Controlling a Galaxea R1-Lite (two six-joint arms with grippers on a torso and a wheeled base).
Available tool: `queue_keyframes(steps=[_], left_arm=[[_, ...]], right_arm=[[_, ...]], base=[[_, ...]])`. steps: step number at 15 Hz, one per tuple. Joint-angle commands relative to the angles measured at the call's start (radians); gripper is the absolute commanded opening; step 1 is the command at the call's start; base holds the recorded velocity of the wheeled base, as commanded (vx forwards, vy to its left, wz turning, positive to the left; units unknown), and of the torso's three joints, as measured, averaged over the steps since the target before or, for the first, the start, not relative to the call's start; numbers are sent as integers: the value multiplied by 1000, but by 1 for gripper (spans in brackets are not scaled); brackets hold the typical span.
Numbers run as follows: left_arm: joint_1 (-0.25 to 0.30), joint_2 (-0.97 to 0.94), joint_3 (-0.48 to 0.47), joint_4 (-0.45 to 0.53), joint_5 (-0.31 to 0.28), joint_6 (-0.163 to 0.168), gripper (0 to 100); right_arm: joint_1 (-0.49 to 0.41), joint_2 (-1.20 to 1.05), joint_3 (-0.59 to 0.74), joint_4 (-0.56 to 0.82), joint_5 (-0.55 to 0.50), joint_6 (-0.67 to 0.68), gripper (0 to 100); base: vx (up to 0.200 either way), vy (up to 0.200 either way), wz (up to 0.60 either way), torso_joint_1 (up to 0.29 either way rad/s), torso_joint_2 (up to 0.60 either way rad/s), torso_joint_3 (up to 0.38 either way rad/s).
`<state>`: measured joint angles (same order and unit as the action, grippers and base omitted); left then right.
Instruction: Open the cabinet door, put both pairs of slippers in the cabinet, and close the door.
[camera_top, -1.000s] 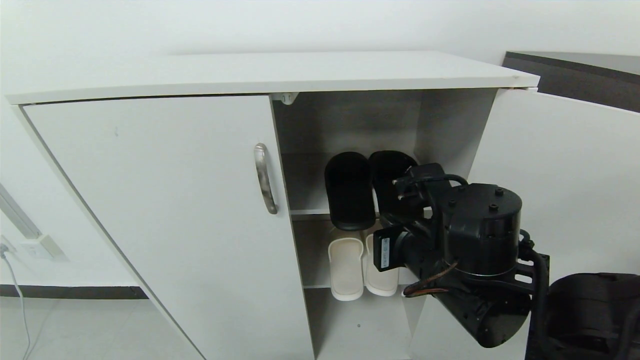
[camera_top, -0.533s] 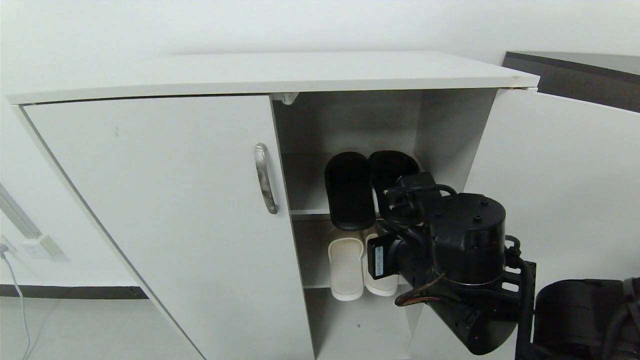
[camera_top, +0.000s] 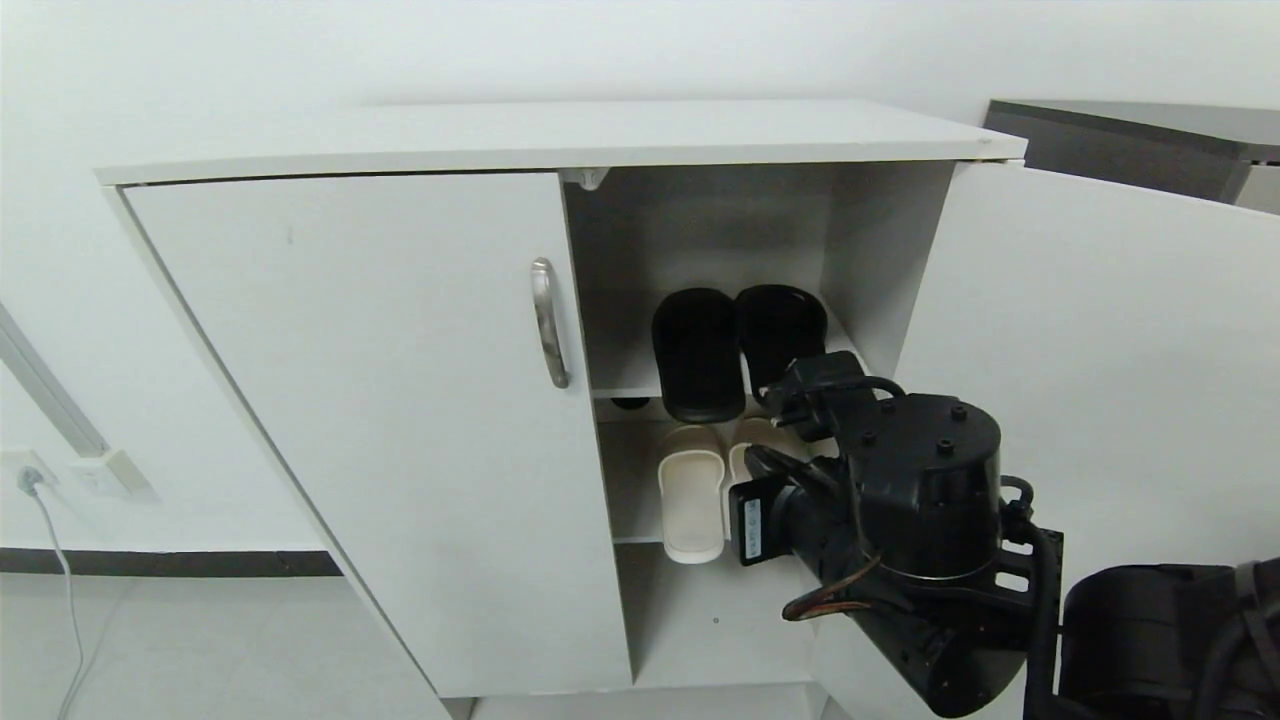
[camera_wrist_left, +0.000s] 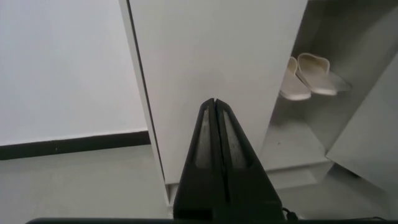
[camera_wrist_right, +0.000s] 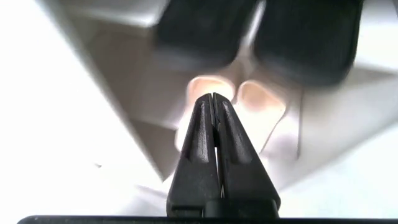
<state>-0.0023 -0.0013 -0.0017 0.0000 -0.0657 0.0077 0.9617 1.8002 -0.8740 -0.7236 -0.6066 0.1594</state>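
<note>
The white cabinet (camera_top: 560, 135) has its right door (camera_top: 1090, 330) swung open and its left door (camera_top: 380, 400) closed. A pair of black slippers (camera_top: 697, 355) lies on the upper shelf, toes inward. A pair of white slippers (camera_top: 692, 490) lies on the shelf below. My right arm hangs in front of the opening, partly covering the right-hand slippers. Its gripper (camera_wrist_right: 213, 99) is shut and holds nothing, pointing at the white slippers (camera_wrist_right: 261, 106) under the black slippers (camera_wrist_right: 305, 37). My left gripper (camera_wrist_left: 214, 102) is shut, low before the closed left door (camera_wrist_left: 211, 50).
A metal handle (camera_top: 548, 322) runs down the closed door's edge. The bottom compartment (camera_top: 710, 620) holds nothing. A wall socket with a cable (camera_top: 30, 478) sits low on the left. Dark furniture (camera_top: 1120, 140) stands behind the open door.
The whole head picture has shifted, so the camera moved. My right arm has drawn back from the black slippers on the upper shelf.
</note>
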Motion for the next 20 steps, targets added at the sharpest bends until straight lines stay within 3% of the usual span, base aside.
queue_keyframes(steps=[1, 15, 20], left_arm=[[-1, 1, 0, 0, 0, 0, 0], [-1, 1, 0, 0, 0, 0, 0], [-1, 1, 0, 0, 0, 0, 0]], right_arm=[[0, 4, 1, 0, -1, 0, 0], [-24, 48, 33, -14, 13, 5, 0], [-40, 59, 61, -45, 30, -3, 0]], base=[[-200, 0, 0, 7, 2, 2], [-200, 0, 0, 2, 2, 3], [0, 0, 0, 0, 0, 0]])
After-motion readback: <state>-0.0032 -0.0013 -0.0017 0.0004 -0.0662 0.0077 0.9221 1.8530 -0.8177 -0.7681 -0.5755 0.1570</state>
